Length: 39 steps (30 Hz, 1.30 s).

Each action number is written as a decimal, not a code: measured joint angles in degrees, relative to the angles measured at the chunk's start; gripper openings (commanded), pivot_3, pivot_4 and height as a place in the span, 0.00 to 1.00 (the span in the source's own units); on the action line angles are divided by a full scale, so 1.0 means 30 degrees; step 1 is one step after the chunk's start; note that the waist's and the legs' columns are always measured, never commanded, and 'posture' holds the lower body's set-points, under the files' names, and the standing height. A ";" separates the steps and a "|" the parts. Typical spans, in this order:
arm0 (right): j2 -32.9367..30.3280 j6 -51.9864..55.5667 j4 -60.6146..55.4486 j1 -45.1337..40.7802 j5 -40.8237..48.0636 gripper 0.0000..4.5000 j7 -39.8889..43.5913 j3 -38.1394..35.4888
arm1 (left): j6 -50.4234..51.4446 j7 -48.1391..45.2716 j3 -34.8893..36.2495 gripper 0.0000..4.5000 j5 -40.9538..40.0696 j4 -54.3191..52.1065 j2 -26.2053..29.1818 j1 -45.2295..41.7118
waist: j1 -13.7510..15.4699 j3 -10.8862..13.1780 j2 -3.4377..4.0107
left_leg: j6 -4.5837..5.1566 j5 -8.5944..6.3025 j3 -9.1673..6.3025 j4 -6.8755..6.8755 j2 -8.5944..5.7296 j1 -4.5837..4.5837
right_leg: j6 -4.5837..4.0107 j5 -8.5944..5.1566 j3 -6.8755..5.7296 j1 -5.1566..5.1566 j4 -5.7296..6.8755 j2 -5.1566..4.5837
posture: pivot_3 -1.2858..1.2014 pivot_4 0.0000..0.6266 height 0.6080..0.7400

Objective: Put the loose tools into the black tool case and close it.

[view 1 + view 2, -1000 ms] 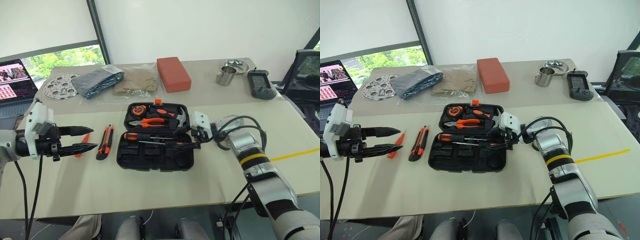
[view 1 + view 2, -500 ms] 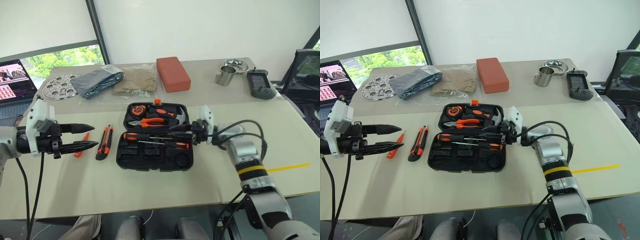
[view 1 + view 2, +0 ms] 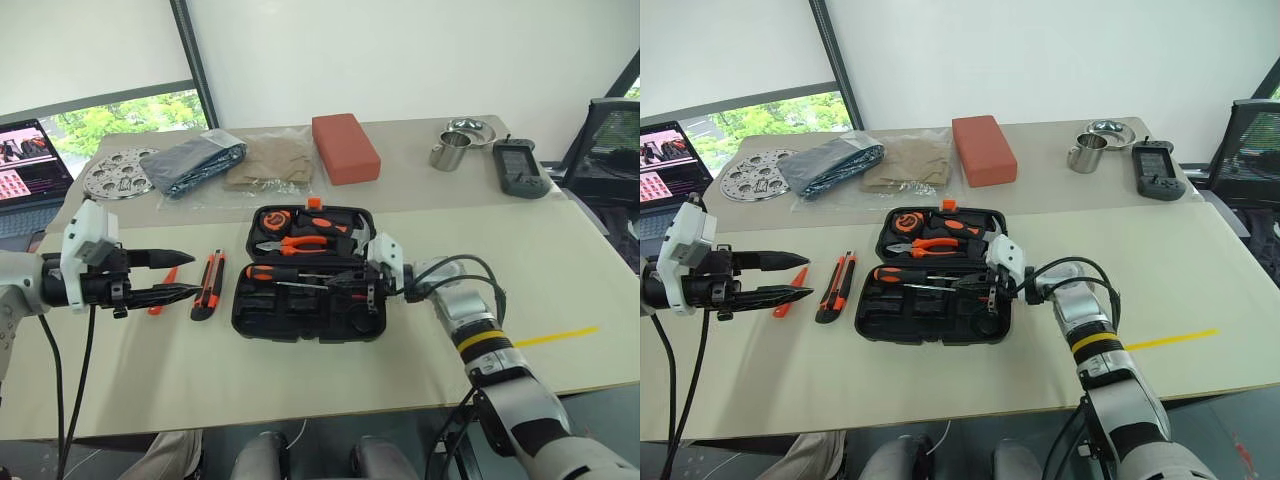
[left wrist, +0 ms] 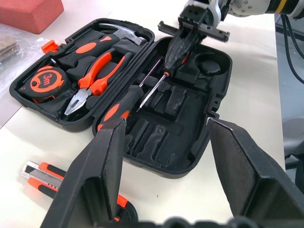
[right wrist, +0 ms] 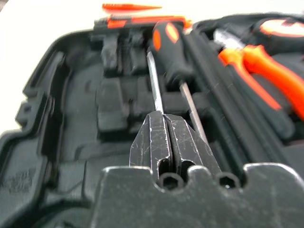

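Over the open black tool case at mid-tabletop, the right end effector is pinched shut, empty, above seated screwdrivers; it should reopen before reaching toward the utility knife, while the left end effector hovers half-open.

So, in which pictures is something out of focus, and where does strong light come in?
Right wrist view: the shut right end effector is sharp, the black tool case beyond it soft. Left wrist view: the near fingers are blurred, the pliers crisp. Left eye view: bright daylight through the window at far left, soft shadows on the table.
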 measured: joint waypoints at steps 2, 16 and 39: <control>0.0000 -0.0194 0.0126 -0.0067 -0.0203 0.01 0.0050 0.0052 | 0.0000 0.0003 0.0000 0.64 0.0000 0.0000 0.0000 0.0000 | 0.0002 0.0000 0.0000 | 0.0000 0.0000 0.0000 0.0000 0.0000 0.0005 | -0.0001 0.0000 0.0000 0.0006 0.0000 -0.0002 | 0.52 0.24 1.00; -0.0360 -0.0915 0.0284 -0.0688 -0.2044 0.01 -0.0807 0.1534 | -0.0059 -0.0120 -0.0029 0.64 0.0198 0.0354 0.0001 -0.0007 | 0.0004 -0.0012 -0.0019 | -0.0005 -0.0004 0.0047 -0.0007 0.0006 0.0193 | -0.0013 -0.0005 -0.0002 0.0159 0.0007 -0.0036 | 0.52 0.24 1.00; -0.3262 0.8804 -1.4291 0.5844 0.6037 0.13 -0.2687 -0.3773 | -0.6818 0.3750 -0.6938 0.64 0.5892 0.8933 -0.9167 -0.6964 | 0.0701 0.0000 -0.0018 | -0.0006 -0.0006 0.0055 0.0017 -0.0036 -0.0036 | -0.0037 0.0004 0.0002 0.0007 -0.0044 -0.0030 | 0.52 0.24 1.00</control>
